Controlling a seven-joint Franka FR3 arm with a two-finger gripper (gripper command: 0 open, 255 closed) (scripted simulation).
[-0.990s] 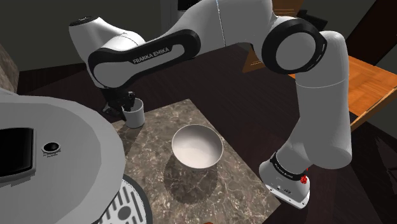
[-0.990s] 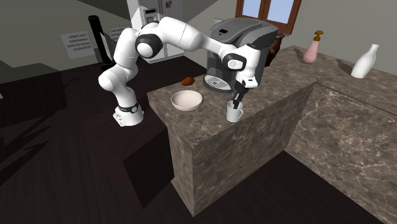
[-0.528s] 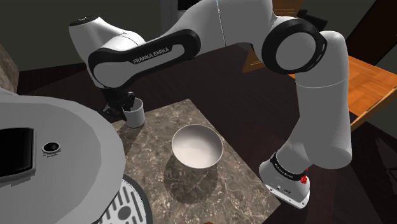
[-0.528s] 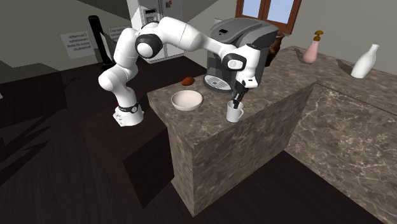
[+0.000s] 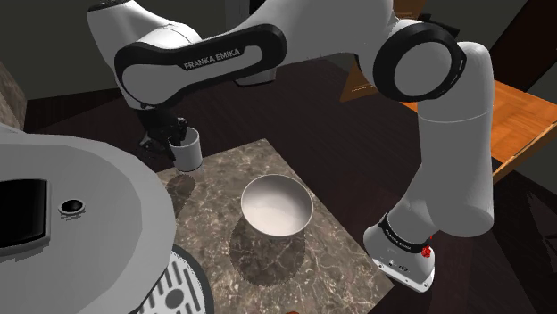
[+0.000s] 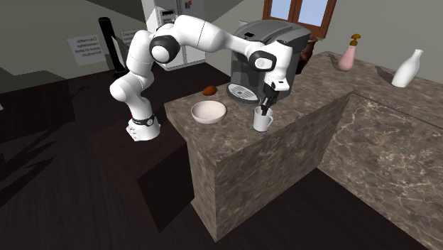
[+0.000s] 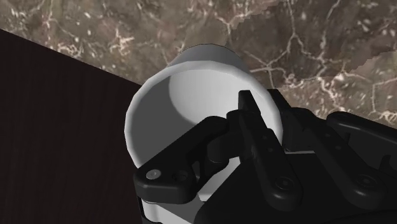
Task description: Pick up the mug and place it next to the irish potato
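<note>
A plain white mug (image 5: 188,151) hangs just above the marble counter (image 5: 332,243) near its far corner, and its shadow lies on the stone below. My black gripper (image 5: 178,134) is shut on the mug's rim, one finger inside and one outside. In the second exterior view the mug (image 6: 263,121) hangs under the gripper (image 6: 265,108), in front of the coffee machine. The wrist view shows the mug (image 7: 191,83) clasped at its wall by the gripper (image 7: 236,119). The brown potato (image 6: 209,90) lies on the counter beyond the bowl, away from the mug.
A white bowl (image 5: 277,203) stands mid-counter between mug and potato. A large grey coffee machine (image 6: 270,42) rises right behind the mug, with its drip tray (image 5: 183,284) at the counter's near side. A pink vase (image 6: 348,55) and a white bottle (image 6: 407,69) stand farther along.
The arm has risen and the mug has come up off the counter with it, moving slightly toward the shoulder view's left. The fingers stay clamped on the rim.
</note>
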